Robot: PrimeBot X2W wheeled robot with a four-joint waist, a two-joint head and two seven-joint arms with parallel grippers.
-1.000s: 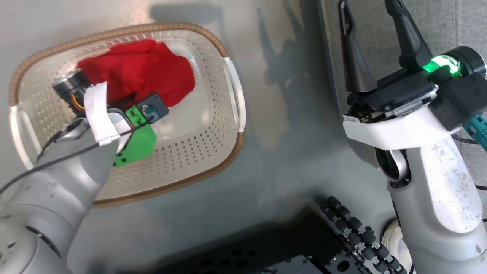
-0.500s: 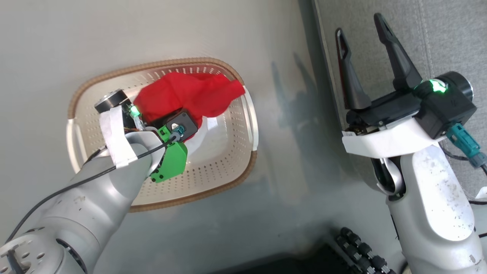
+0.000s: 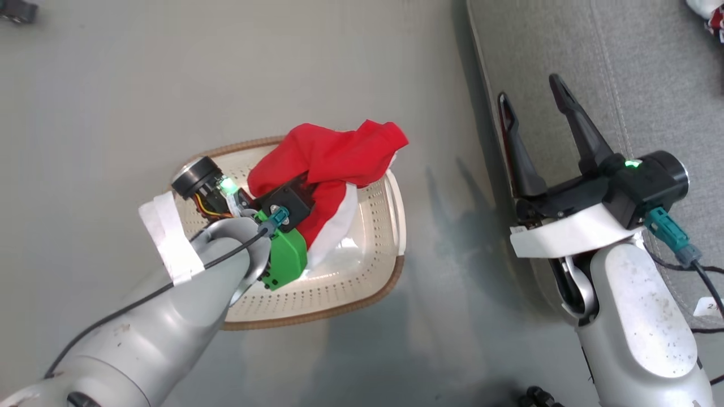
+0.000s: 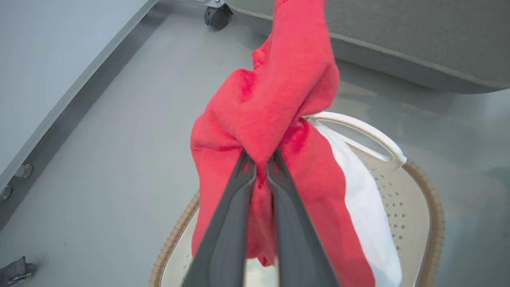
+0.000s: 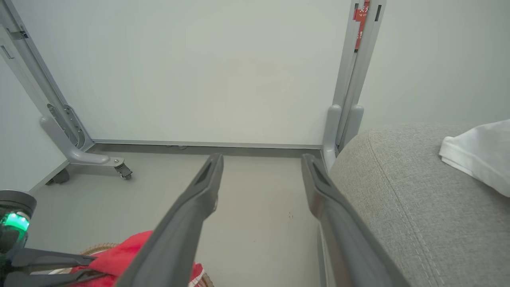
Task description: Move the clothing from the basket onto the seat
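No writing can be read clearly. A small red sticker (image 5: 360, 16) with white characters sits high on the pale grey metal upright post (image 5: 350, 79), which stands just beside the rounded corner of the large grey fabric-upholstered seat (image 5: 398, 199). The characters are too small to make out. A small white paper tag (image 3: 710, 308) at the head view's lower right edge carries dark marks, cut off and illegible.
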